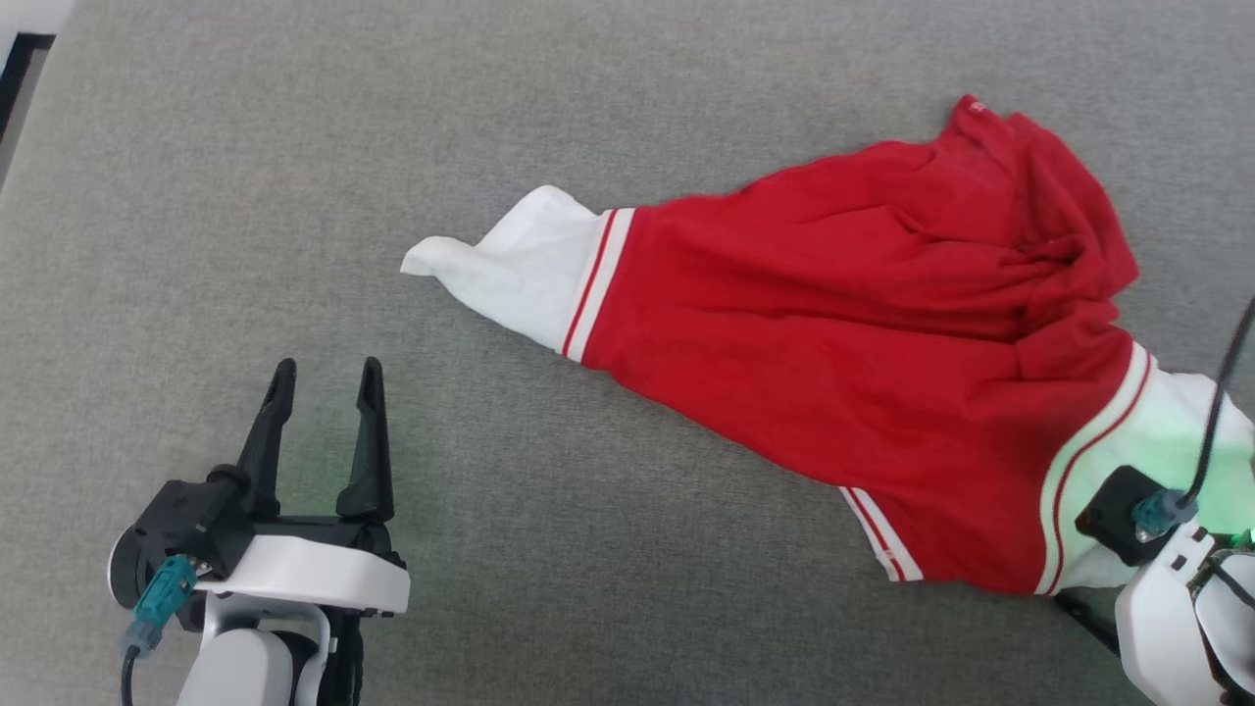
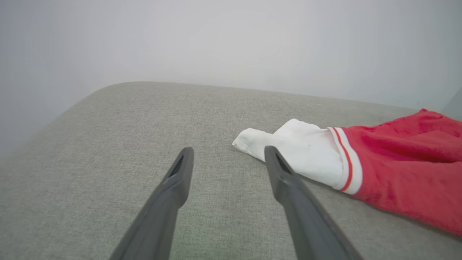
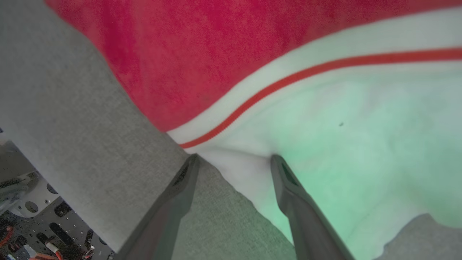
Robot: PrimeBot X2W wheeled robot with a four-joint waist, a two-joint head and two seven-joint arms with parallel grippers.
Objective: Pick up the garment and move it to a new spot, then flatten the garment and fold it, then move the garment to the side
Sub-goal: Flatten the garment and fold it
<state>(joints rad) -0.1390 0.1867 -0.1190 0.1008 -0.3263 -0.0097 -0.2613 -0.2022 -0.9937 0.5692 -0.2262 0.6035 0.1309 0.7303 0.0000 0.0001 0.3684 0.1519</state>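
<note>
The red garment [image 1: 833, 324] lies crumpled on the grey cushioned surface [image 1: 490, 549], stretching from the middle to the right edge. One white cuff panel [image 1: 529, 260] with striped trim points left. My left gripper [image 1: 328, 368] stands open at the lower left, less than a finger-length short of that cuff [image 2: 299, 151]; nothing is between its fingers [image 2: 180, 173]. My right gripper [image 3: 234, 159] is open at the garment's other white panel [image 3: 343, 144]. One finger rests on the white cloth, the other on bare grey surface beside the hem. In the head view my right wrist [image 1: 1167, 569] covers that panel's corner.
The grey surface [image 2: 108, 144] ends at a rounded far edge with a pale wall [image 2: 216, 36] behind it. In the right wrist view the surface's near edge drops off to robot base hardware [image 3: 32, 220]. A dark gap shows at the far left corner [image 1: 20, 78].
</note>
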